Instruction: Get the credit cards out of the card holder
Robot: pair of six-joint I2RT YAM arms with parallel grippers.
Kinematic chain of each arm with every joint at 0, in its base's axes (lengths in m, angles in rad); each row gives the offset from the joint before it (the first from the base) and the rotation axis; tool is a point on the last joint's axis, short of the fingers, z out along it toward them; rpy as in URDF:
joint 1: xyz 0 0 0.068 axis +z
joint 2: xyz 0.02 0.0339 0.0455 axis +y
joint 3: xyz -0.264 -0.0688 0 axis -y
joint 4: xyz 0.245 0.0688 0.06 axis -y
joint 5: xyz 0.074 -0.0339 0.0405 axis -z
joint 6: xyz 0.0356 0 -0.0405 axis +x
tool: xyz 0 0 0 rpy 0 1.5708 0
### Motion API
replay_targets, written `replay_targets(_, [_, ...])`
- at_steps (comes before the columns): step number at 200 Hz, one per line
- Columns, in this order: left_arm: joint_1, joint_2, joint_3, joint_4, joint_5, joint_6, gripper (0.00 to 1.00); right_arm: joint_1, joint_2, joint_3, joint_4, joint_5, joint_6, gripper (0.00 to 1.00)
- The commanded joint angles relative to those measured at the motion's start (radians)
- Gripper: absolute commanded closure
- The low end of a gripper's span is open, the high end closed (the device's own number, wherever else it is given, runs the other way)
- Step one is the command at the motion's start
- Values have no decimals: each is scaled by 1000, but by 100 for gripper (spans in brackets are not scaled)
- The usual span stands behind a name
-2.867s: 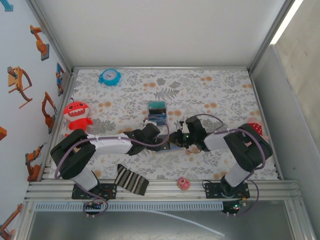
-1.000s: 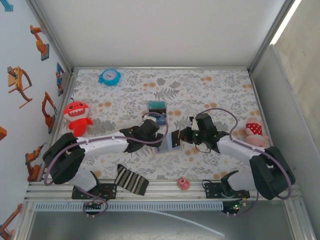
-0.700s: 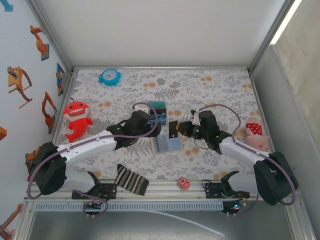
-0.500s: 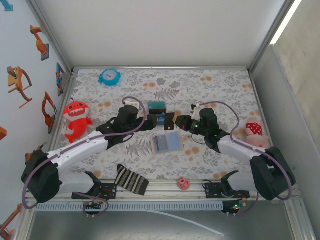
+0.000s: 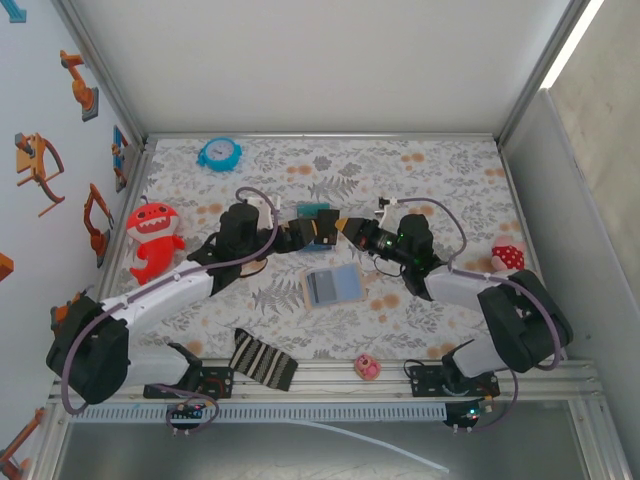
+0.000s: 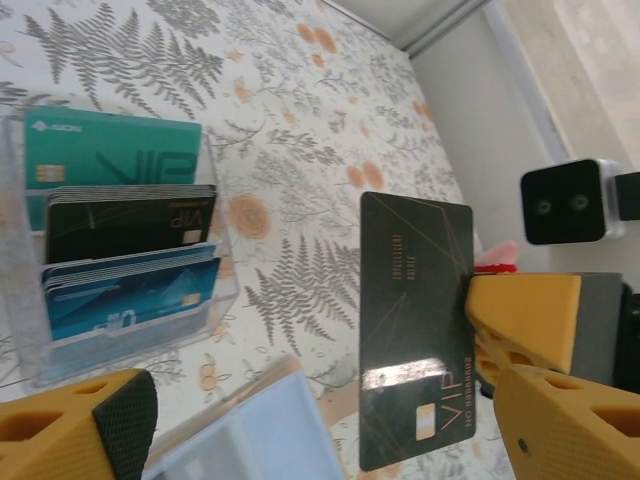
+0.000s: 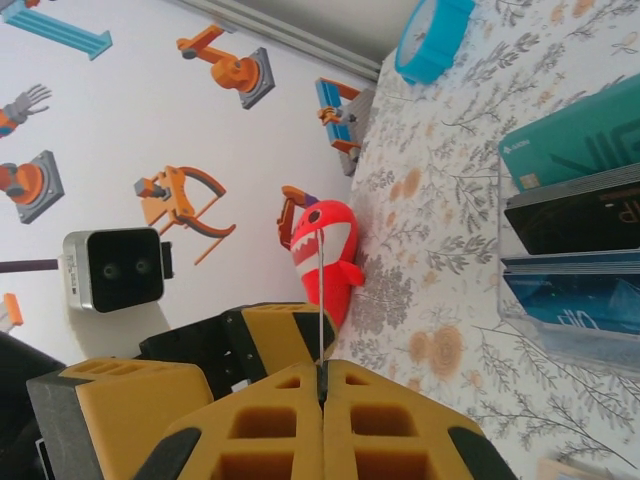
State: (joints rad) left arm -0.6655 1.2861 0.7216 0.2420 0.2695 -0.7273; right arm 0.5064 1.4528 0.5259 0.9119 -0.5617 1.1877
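My right pincer [image 7: 322, 378] is clenched on the black card [image 6: 415, 330], my left pincer [image 6: 320, 425] released beside it. I'd lower it upright into the rack [image 6: 25, 340].

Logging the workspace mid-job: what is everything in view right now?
card holder: one, tan with pale blue inside, open at table centre
black card: one, held up off the table
card stand: one, clear, behind the card holder
cards in stand: several, teal, black, blue, upright
alarm clock: one, blue, far left
plush monster: one, red, left edge
plush toy: one, red and white, right edge
striped cloth: one, black and white, near edge
small toy: one, pink, near edge
left end effector: open, either side of the black card
right end effector: shut on the black card
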Motion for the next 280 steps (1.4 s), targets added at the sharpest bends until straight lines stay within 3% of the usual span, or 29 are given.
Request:
replay_targets(1, [12,37,-6,129,107,-55,16,5,12,29,116,-24,44,100])
replay_targets(99, [22,152,29,303,244,-98,56,14,23,31,125,-40,48,100])
replay_targets(130, [21,164,35,313,270,-89,82,14,25,26,130,-41,45,100])
replay_targets(160, [23,157,55,247,283,-35,100,13,24,16,130,-40,40,100])
replay_targets(187, [23,112,125,13,259,129,100,11,15,-3,121,-35,35,94])
replay_targets(223, [44,36,241,-348,121,407,100,3,-38,-23,28,-10,-14,85])
replay_targets(248, [80,36,317,-522,78,564,100,3,-116,2,-186,30,-107,83])
replay_targets(280, [114,101,416,-668,30,733,100,6,-233,91,-620,136,-290,81])
